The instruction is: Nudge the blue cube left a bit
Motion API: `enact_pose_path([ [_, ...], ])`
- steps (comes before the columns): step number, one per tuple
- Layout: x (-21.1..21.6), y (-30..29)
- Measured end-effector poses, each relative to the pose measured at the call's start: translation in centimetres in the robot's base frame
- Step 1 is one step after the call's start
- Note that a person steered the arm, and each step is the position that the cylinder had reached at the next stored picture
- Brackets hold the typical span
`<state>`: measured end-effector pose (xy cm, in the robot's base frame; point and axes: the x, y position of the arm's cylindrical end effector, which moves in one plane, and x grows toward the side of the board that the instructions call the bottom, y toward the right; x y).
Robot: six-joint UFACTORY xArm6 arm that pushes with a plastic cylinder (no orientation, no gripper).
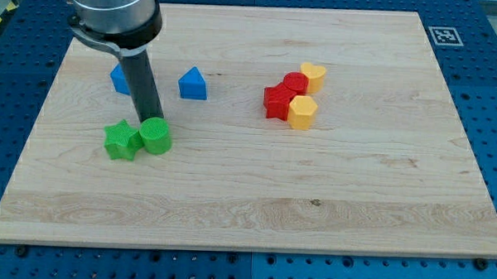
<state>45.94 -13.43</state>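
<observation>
The blue cube [120, 79] sits near the board's upper left, and its right side is hidden behind my rod. My tip [150, 119] is below and to the right of the cube, apart from it. The tip stands right behind the green cylinder [156, 137], and I cannot tell if it touches it. A green star [122, 141] lies against the cylinder's left side. A blue triangular block [192, 84] lies to the right of the rod.
A tight cluster lies right of centre: a red star-like block [276, 101], a red round block [296, 83], a yellow heart [314, 75] and a yellow hexagon [302, 111]. The wooden board [313, 200] rests on a blue perforated table.
</observation>
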Motion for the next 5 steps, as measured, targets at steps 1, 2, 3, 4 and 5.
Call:
enact_pose_path([
  [1,1.0,1.4],
  [2,0.5,1.7],
  [3,-2.8,-1.4],
  [4,-4.9,-8.5],
  [5,-4.7,-14.3],
])
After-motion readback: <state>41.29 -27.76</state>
